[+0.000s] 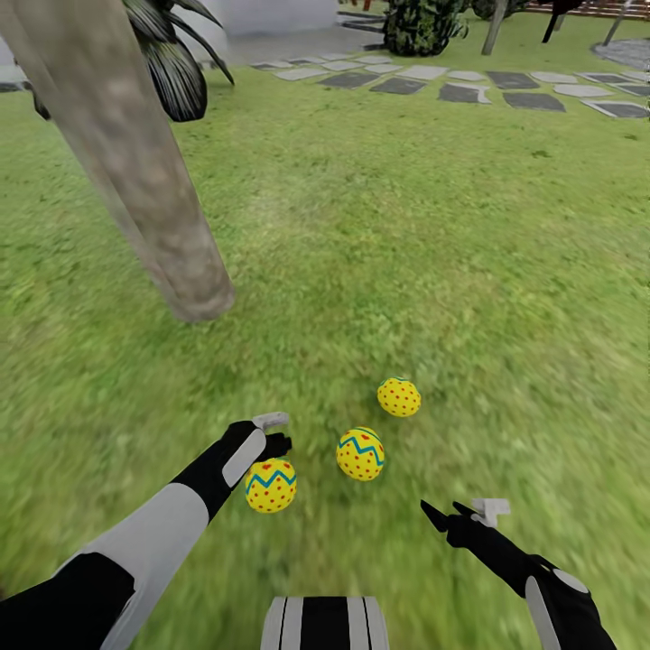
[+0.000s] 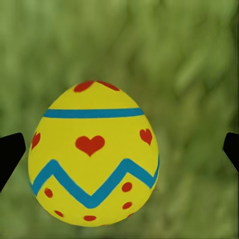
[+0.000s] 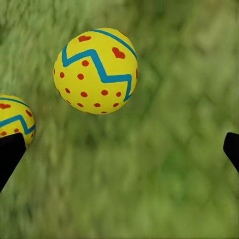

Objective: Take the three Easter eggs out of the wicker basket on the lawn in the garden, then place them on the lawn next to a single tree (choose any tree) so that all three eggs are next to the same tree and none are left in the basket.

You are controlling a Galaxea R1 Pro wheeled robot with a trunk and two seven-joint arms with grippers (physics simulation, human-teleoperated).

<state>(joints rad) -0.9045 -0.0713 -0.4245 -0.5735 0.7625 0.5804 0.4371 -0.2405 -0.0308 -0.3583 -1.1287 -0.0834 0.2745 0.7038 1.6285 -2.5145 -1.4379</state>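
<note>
3 yellow Easter eggs with red dots and blue-green zigzag bands lie on the wide bright green grass lawn, in a loose diagonal row in front of the robot. The nearest egg sits just under the left tool; in the left wrist view this egg stands upright between the two black fingertips, which are spread wide and apart from its shell. It shows red hearts, a straight blue band and a zigzag band. The middle egg lies near it, and the far egg lies just beyond that one.

The right tool hovers low over the grass beside the middle egg, its fingers spread with nothing between them. In the right wrist view the middle egg lies tilted on the grass, and part of the nearest egg shows at the edge.

The thick, mottled grey-brown tree trunk meets the lawn ahead and to the left, near the eggs. Behind it stands a dark broad-leaved plant. Grey stepping stones cross the far lawn.
</note>
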